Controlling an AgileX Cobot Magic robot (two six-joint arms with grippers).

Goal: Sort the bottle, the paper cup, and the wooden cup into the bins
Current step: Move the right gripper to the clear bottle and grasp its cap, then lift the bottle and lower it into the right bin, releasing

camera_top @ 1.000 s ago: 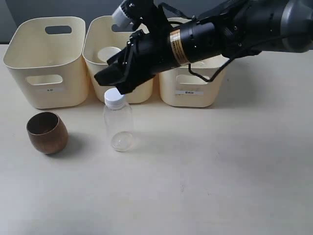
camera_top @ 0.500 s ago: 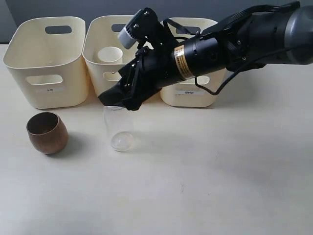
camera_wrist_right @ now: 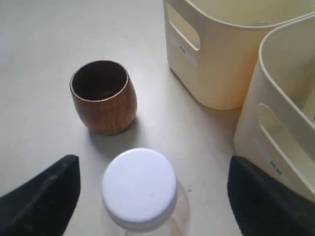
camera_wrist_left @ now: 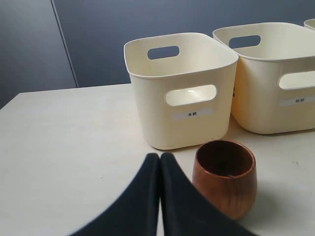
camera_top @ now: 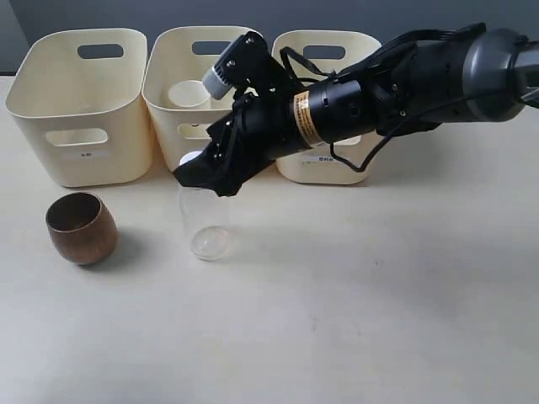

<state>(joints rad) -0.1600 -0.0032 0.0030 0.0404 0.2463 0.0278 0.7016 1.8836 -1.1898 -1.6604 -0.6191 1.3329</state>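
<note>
The clear bottle (camera_top: 205, 227) stands upright on the table in front of the middle bin; its white cap (camera_wrist_right: 140, 187) lies between the two spread black fingers of my right gripper (camera_wrist_right: 152, 189), which is open and low over the bottle top (camera_top: 202, 172). The paper cup (camera_top: 190, 93) sits inside the middle bin (camera_top: 164, 105). The brown wooden cup (camera_top: 80, 227) stands upright on the table left of the bottle, in front of the left bin (camera_top: 80, 160). My left gripper (camera_wrist_left: 160, 162) is shut and empty, above the table and well away from the wooden cup (camera_wrist_left: 225, 177).
Three cream bins stand in a row at the back: the left bin (camera_wrist_left: 179, 93), the middle bin (camera_wrist_left: 275, 78) and the right bin (camera_top: 333, 160). My right arm (camera_top: 379, 93) stretches across the front of the middle and right bins.
My right gripper has come down over the bottle, so its fingers now flank the cap. The bottle and both cups have not moved.
</note>
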